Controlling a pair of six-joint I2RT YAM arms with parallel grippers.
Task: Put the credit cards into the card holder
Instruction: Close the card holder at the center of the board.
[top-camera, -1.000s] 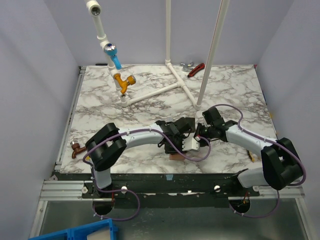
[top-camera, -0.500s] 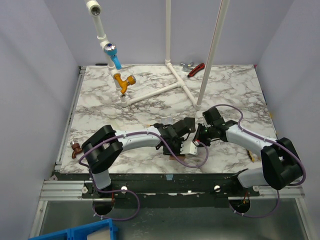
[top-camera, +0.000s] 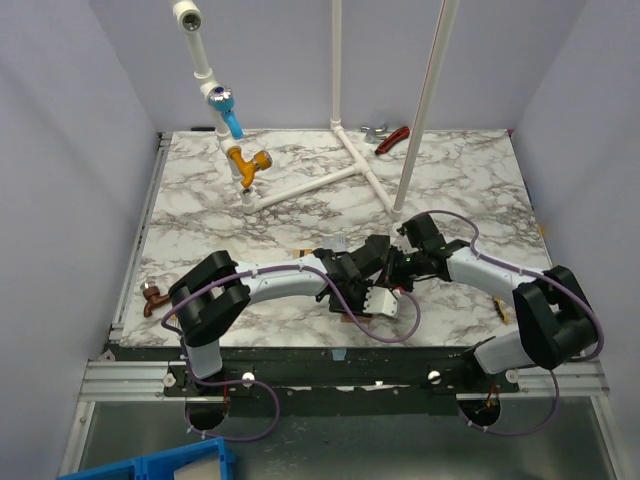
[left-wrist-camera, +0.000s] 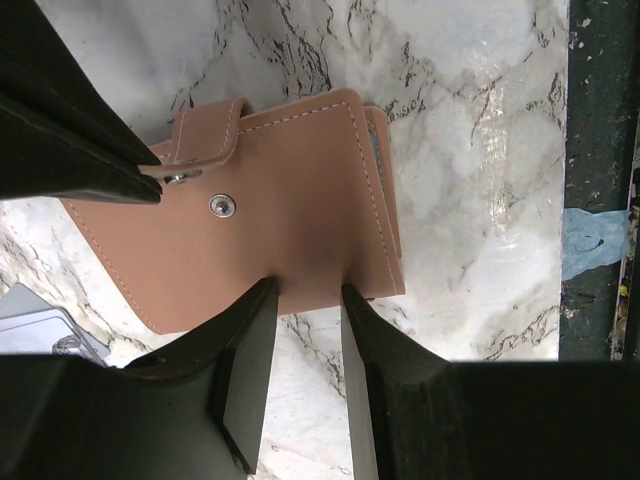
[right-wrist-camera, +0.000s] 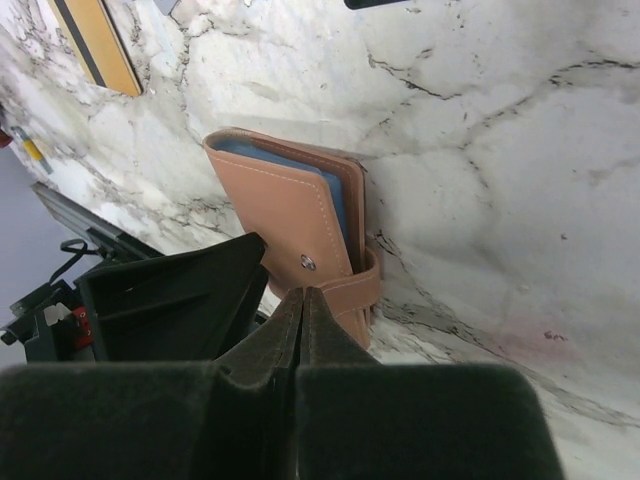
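Top view is reading bright and even, overhead light throwing only soft shadows under the arms (top-camera: 280, 275) on the marble table (top-camera: 470, 170). Wrist views are holding the card holder (left-wrist-camera: 290, 220) sharp; near fingers (left-wrist-camera: 240, 370) are blurring dark, and marble is glaring white in the left wrist view.

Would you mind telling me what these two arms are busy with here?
Both arms are working on the tan card holder, lying on the marble table near its front edge. The left gripper has its jaws apart, tips at the holder's edge; the right gripper, shut, is at its snap strap. A blue card sits inside; a gold card and a silvery card lie on the table.
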